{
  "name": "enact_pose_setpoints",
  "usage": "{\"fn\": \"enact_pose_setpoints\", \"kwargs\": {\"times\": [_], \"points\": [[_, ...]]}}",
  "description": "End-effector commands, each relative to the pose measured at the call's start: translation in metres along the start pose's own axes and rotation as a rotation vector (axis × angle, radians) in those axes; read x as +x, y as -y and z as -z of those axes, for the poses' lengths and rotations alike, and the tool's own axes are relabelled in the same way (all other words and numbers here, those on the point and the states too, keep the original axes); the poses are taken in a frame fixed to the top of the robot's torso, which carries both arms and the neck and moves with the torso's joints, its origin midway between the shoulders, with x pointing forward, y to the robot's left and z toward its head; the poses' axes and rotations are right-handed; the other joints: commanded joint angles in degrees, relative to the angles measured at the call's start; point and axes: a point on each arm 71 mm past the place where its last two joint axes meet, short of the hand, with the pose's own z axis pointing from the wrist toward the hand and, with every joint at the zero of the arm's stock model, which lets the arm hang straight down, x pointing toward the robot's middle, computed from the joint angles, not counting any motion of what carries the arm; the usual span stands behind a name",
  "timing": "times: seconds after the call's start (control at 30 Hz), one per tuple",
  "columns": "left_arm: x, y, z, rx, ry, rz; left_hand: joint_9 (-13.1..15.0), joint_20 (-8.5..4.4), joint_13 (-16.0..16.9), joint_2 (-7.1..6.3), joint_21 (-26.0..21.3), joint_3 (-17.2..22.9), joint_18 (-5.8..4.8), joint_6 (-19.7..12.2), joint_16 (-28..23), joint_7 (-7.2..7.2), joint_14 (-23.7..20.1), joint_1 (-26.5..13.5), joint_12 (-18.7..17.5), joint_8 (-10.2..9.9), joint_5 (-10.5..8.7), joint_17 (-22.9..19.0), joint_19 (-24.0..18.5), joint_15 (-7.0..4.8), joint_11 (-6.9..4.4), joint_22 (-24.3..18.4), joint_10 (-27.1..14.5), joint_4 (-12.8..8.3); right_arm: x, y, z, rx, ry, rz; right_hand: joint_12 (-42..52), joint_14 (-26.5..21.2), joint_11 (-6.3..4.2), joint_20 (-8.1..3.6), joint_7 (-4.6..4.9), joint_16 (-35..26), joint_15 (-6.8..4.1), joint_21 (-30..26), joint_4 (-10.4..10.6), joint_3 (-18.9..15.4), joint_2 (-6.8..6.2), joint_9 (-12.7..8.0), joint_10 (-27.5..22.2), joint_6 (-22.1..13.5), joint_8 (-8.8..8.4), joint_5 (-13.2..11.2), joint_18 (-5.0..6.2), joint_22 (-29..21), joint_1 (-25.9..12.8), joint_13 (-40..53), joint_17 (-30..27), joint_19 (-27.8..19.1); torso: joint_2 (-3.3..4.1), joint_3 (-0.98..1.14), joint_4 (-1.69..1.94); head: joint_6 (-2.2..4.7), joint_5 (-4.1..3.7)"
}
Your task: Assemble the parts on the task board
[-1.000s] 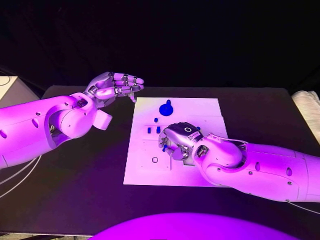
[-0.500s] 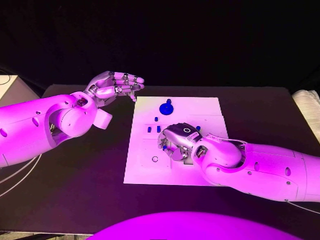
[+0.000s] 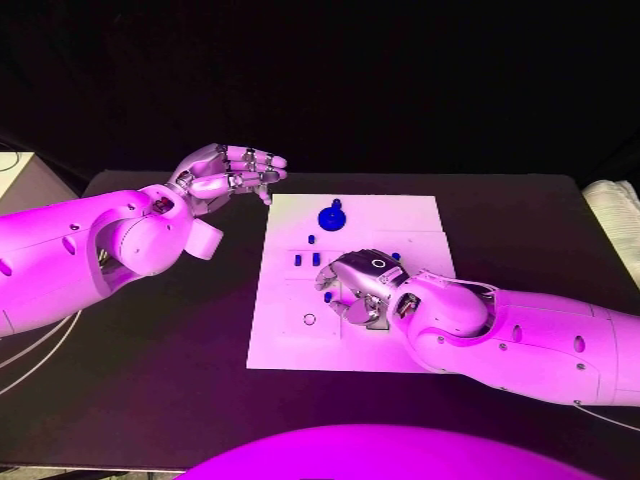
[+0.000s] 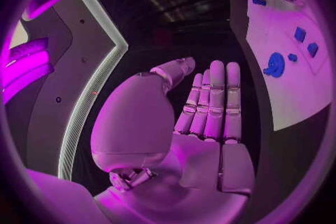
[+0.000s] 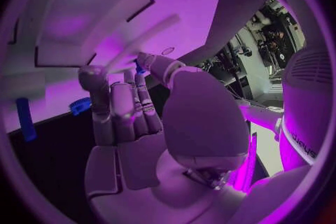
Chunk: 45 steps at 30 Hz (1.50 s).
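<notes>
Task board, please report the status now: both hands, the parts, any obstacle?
Left hand open, raised off the task board's far left corner. Right hand low over board centre; grasp cannot be told. Round blue part lies free at far edge. No obstacle visible.

The right hand (image 3: 361,290) covers the middle of the task board (image 3: 407,215) — whatever lies beneath its fingers is hidden, and whether it holds a part cannot be told.

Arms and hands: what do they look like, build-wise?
Both arms have smooth, bulbous white shells dotted with small dark holes. The left hand and right hand are silver metal with segmented fingers; the back of the right hand carries a thin white ring. Thin cables trail beside the left arm.
</notes>
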Motion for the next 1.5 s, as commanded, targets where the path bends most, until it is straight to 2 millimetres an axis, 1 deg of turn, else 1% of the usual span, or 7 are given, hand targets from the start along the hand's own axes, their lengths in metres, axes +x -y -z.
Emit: {"fn": "enact_pose_setpoints", "kwargs": {"times": [0.03,0.5,0.93,1.03,1.1,1.17,1.5], "points": [[0.001,0.001,0.0,0.003,-0.016,0.009,-0.05,-0.18,-0.05,0.09,-0.36,-0.4,0.8,-0.39,-0.36,0.16,-0.01,-0.62,0.23,-0.19,-0.02,-0.08,0.38,0.3,-0.19,-0.05,-0.37,0.01,-0.002,-0.001,0.004,-0.015,0.023,-0.019,1.86,-1.72,0.41,0.48,0.0,-0.91,0.34,-3.78,0.37,-6.17,1.15,-0.36,-2.96,-1.12,-1.07,0.74,1.02,-2.11,2.12,-0.36,-2.23,-1.05,-0.04,0.02,0.05,0.26,-0.25],[-0.002,0.0,0.0,-0.001,-0.011,0.007,-0.05,-0.17,-0.06,0.08,-0.42,-0.44,0.8,-0.39,-0.38,0.16,-0.02,-0.64,0.22,-0.2,-0.04,-0.09,0.4,0.31,-0.18,-0.09,-0.4,0.03,-0.053,0.021,0.025,0.049,0.085,-0.042,8.36,0.17,-0.23,0.14,-0.22,2.68,-0.14,0.78,3.02,-10.66,2.12,-0.78,-2.91,0.14,-1.82,1.25,0.13,-0.29,4.09,-0.08,-0.21,2.43,-0.03,-0.02,-0.04,1.1,-1.48],[0.0,-0.001,-0.001,-0.002,-0.021,0.011,-0.06,-0.16,-0.07,0.11,-0.49,-0.46,0.8,-0.38,-0.4,0.16,-0.02,-0.61,0.23,-0.2,-0.05,-0.1,0.42,0.32,-0.18,-0.14,-0.43,0.03,-0.1,0.086,0.04,0.219,0.046,0.037,11.03,4.19,-1.07,-0.63,-0.68,8.05,-0.86,11.21,4.83,-8.09,-0.31,-1.17,-0.15,0.93,-2.58,1.57,-1.7,5.09,0.89,-1.18,6.54,7.03,-0.01,-0.05,0.05,1.98,-2.51],[0.001,-0.001,-0.001,-0.002,-0.022,0.012,-0.06,-0.16,-0.07,0.11,-0.49,-0.46,0.8,-0.38,-0.4,0.16,-0.02,-0.61,0.23,-0.2,-0.05,-0.1,0.42,0.32,-0.18,-0.14,-0.43,0.03,-0.1,0.093,0.042,0.234,0.003,0.056,11.01,3.33,-0.72,-0.39,-1.59,7.52,-0.28,9.12,5.88,-13.55,0.69,-1.22,-2.28,0.25,-3.08,1.46,-1.37,4.23,1.61,-1.64,5.34,6.18,0.06,-0.03,0.15,1.92,-2.64],[0.001,-0.001,-0.001,-0.002,-0.022,0.012,-0.06,-0.16,-0.07,0.11,-0.49,-0.46,0.8,-0.38,-0.4,0.16,-0.02,-0.61,0.23,-0.2,-0.05,-0.1,0.42,0.32,-0.18,-0.14,-0.43,0.03,-0.097,0.097,0.043,0.238,-0.036,0.067,12.21,2.57,-0.09,0.17,-2.12,7.37,-0.28,7.13,9.65,-24.97,2.68,-1.21,-4.31,-0.21,-3.74,0.96,-1.16,3.47,5.6,-1.83,4.16,5.63,0.05,-0.01,0.19,1.85,-2.75],[0.001,-0.001,-0.001,-0.002,-0.022,0.012,-0.06,-0.16,-0.07,0.11,-0.49,-0.46,0.8,-0.38,-0.4,0.16,-0.02,-0.61,0.23,-0.2,-0.05,-0.1,0.42,0.32,-0.18,-0.14,-0.43,0.03,-0.094,0.099,0.044,0.239,-0.062,0.073,12.86,2.42,-0.19,0.23,-2.21,7.45,0.02,6.64,13.06,-28.66,2.7,-1.16,-5.06,-0.22,-4.02,0.95,-1.08,3.33,7.86,-1.87,3.85,5.62,0.05,-0.01,0.1,1.8,-2.67],[0.0,-0.001,-0.001,-0.003,-0.022,0.012,-0.06,-0.16,-0.07,0.11,-0.49,-0.46,0.8,-0.38,-0.4,0.16,-0.02,-0.61,0.23,-0.2,-0.05,-0.1,0.42,0.32,-0.18,-0.14,-0.43,0.03,-0.082,0.102,0.043,0.242,-0.13,0.087,14.64,2.7,-0.54,0.04,-1.86,8.05,-0.26,7.24,19.72,-31.16,2.61,-0.88,-4.48,-0.1,-4.35,1.16,-1.21,3.82,12.41,-1.78,4.07,6.22,0.05,-0.01,0.09,1.72,-2.68]]}}
